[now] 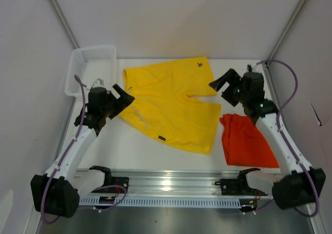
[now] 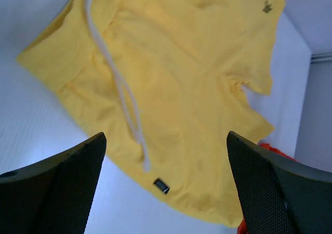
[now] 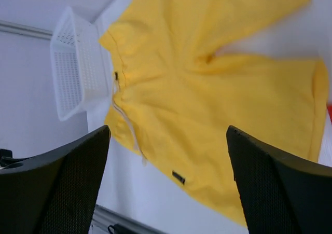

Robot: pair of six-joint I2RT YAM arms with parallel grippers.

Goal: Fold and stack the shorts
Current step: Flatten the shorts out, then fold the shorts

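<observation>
Noting a ribbed metal rail [image 1: 171, 184] along the near edge of the smooth white table [image 1: 129, 153]. Seeing the orange-red shorts [image 1: 246, 143] lying near-right on the table, soft fabric in a rough wedge, bunched at the far end, right edge partly hidden under the right arm. Finding the yellow shorts [image 1: 171, 107] spread flat mid-table, larger, lightly wrinkled, waistband facing left, legs pointing right, near leg just beside the orange-red pair. Spotting a thin white drawstring [image 2: 122, 88] trailing across the yellow cloth from the waistband, a small dark label [image 2: 161, 186] at the near hem and a small black logo [image 1: 199, 64] on the far leg. Catching the left gripper [image 1: 124, 93] hovering over the waistband end, black textured fingers [image 2: 67, 187] spread wide, pinching nothing. Catching the right gripper [image 1: 218, 90] hovering at the leg ends of the yellow pair, fingers [image 3: 275, 187] also spread wide, gripping nothing. Marking a white mesh plastic basket [image 1: 91, 68], rectangular, in the far-left corner against the wall, close to the yellow waistband but apart from it.
</observation>
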